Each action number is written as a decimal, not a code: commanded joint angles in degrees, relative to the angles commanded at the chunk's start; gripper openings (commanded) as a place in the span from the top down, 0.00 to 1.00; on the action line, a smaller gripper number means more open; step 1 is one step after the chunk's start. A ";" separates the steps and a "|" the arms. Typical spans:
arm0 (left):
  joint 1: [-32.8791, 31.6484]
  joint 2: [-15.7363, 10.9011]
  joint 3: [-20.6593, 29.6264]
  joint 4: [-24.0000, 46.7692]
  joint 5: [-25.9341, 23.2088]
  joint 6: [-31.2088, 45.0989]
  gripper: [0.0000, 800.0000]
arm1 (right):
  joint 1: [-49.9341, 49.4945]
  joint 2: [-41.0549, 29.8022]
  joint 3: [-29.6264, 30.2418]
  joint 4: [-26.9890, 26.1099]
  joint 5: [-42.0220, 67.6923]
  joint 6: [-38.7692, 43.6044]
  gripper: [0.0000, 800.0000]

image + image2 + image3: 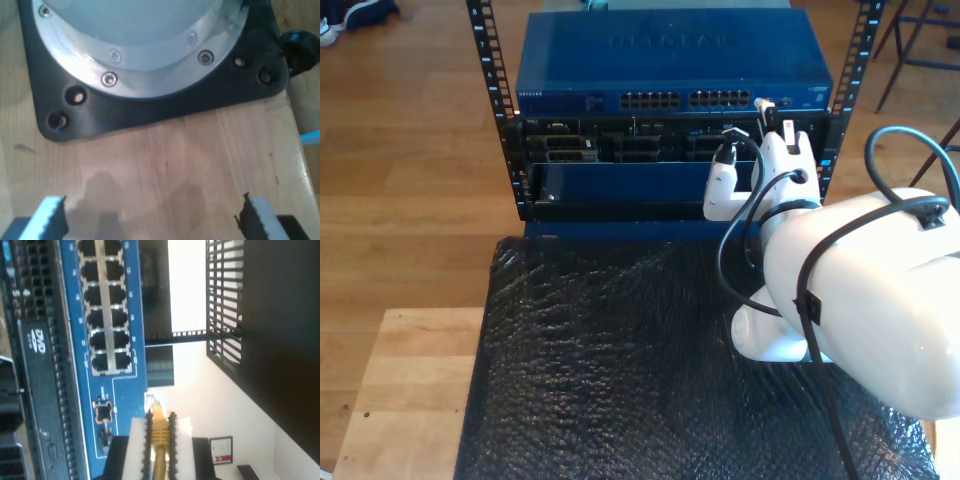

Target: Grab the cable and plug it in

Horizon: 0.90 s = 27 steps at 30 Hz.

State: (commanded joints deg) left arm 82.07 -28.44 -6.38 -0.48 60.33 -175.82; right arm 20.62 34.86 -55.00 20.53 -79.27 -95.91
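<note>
The pale-yellow cable (159, 447) is clamped between my second gripper's (160, 426) white pads, and its clear plug (151, 405) sticks out past the fingertips. The plug hovers just off the blue switch's (127, 315) front panel, beside a lone port (103, 412) and past the end of the double row of ports (105, 305). In the exterior view, my second gripper (772, 115) reaches the switch (670, 65) near its end at the view's right, with the plug (761, 103) at the panel. My first gripper (155, 220) is open over bare wood, holding nothing.
A black base plate (165, 107) with a silver ring sits just ahead of my first gripper. The switch tops a black rack (505, 120) above a DVD-drive unit (40, 340). Black bubble mat (620, 360) covers the table. Black arm cables (745, 230) loop by the white arm.
</note>
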 joint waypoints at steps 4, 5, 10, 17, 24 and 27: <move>0.00 0.00 0.00 0.00 -0.09 0.00 0.00 | 0.44 0.62 -0.70 2.99 -0.09 -1.05 1.00; 0.00 0.00 0.00 0.00 -0.09 0.00 0.00 | 0.70 0.97 -1.14 3.34 -0.09 -1.23 1.00; 0.00 0.00 0.00 0.00 -0.09 0.00 0.00 | 2.37 2.37 -2.37 4.84 -0.26 -1.49 1.00; 0.00 0.00 0.00 0.00 -0.09 0.00 0.00 | 3.08 3.69 -4.57 6.59 -0.35 -1.76 1.00; 0.00 0.00 0.00 0.00 -0.09 0.00 0.00 | 3.34 4.40 -5.80 7.30 -0.35 -2.90 1.00; 0.00 0.00 0.00 0.00 -0.09 0.00 0.00 | 3.43 4.40 -6.42 7.38 -0.35 -2.90 1.00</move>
State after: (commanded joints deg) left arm 82.07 -28.44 -6.38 -0.48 60.24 -175.82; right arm 24.04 39.25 -61.42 27.91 -79.63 -98.81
